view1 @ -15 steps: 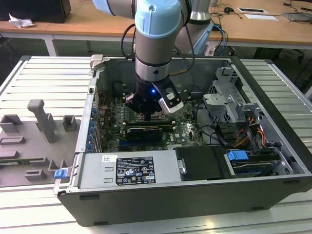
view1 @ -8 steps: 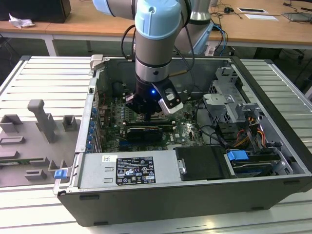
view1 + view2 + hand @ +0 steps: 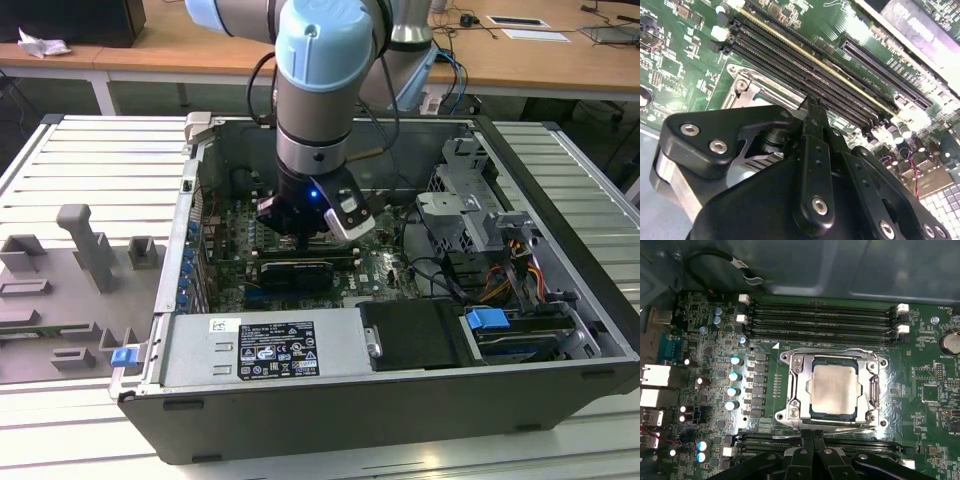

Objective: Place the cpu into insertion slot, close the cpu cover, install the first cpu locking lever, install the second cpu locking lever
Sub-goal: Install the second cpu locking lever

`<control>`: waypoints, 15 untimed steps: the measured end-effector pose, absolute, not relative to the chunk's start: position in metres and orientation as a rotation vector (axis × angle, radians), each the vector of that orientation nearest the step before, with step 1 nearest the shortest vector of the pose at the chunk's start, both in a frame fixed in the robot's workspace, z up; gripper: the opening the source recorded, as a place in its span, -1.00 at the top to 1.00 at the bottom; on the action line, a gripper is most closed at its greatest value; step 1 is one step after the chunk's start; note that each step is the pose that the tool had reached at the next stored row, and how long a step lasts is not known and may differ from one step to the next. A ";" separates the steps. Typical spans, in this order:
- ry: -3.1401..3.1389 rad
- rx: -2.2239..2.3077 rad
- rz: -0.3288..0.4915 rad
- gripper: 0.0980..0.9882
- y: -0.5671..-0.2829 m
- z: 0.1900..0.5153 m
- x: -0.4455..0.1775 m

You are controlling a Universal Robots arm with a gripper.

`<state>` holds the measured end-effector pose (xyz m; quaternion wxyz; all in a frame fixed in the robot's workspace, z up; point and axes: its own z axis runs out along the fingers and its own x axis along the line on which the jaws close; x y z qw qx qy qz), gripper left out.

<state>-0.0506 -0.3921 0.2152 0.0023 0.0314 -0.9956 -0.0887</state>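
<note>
One cpu (image 3: 835,386), one cpu cover (image 3: 796,389), one insertion slot (image 3: 879,390).

Exterior high; wrist cameras near motherboard (image 3: 920,390)

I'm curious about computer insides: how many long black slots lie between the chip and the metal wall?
4 slots, side by side, from the wall to the chip; the hand may hide others.

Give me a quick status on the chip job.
Pincer shut, empty, at the socket edge. Chip seated, cover down over it. Nothing in the way.
</note>
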 end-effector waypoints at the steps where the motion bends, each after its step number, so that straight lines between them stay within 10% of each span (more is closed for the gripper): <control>1: -3.121 0.099 -0.299 0.98 -0.394 0.215 -0.053; 15: -3.122 0.104 -0.436 0.98 -0.403 0.205 -0.072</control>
